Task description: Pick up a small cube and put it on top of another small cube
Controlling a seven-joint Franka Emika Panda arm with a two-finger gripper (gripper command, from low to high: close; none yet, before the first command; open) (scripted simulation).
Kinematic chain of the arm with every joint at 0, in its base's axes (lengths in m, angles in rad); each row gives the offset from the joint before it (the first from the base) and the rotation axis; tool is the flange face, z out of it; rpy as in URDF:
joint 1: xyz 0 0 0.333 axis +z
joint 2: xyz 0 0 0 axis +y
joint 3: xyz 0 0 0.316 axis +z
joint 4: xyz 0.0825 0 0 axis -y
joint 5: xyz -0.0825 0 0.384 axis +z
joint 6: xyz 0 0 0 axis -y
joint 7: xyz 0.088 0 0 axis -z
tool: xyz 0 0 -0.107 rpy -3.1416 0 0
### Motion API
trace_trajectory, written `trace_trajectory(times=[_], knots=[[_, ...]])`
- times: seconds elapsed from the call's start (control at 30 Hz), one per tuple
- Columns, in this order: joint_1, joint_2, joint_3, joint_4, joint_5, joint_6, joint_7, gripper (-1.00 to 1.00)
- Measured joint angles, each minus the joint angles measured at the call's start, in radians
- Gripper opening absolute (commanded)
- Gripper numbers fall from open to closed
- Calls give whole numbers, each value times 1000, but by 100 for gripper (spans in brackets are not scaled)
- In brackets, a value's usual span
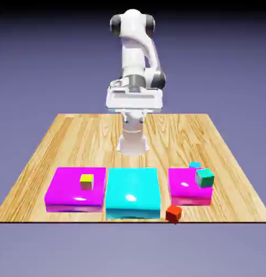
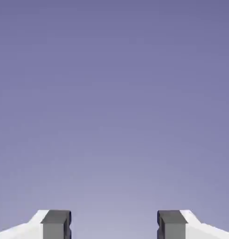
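Holding nothing, my gripper (image 2: 114, 225) has its jaws parted wide, the two grey tips (image 2: 56, 224) well apart with only blue-violet backdrop between them. From the exterior view I can see the red-orange cube (image 1: 173, 213) at the table's (image 1: 80, 138) near edge, just beside the right-hand magenta block (image 1: 183, 197) and the big cyan block (image 1: 133, 192), toward the camera. It is tiny and plain, with crisp corners, and it sits turned so that a corner points at the camera (its top face glows a brighter orange-red, while the sides fall away to a deep, dark red). I cannot tell from here whether part of it overhangs the edge.

The cyan-blue cube (image 1: 195, 165) shows behind that magenta block, partly hidden, light blue on top and small like the red one. In front of it, larger in the picture, is the green cube (image 1: 205, 178). The yellow-topped cube (image 1: 86, 182) appears over the left-hand magenta block (image 1: 62, 189).
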Motion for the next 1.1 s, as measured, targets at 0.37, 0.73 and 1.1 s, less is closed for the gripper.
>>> trace_trajectory(times=[0.37, 0.73, 1.1], knots=[[109, 365, -30, 399, -70, -382, -92, 0], [218, 730, -61, 797, -140, -763, -183, 0], [327, 1096, -91, 1196, -210, -1145, -275, 0]])
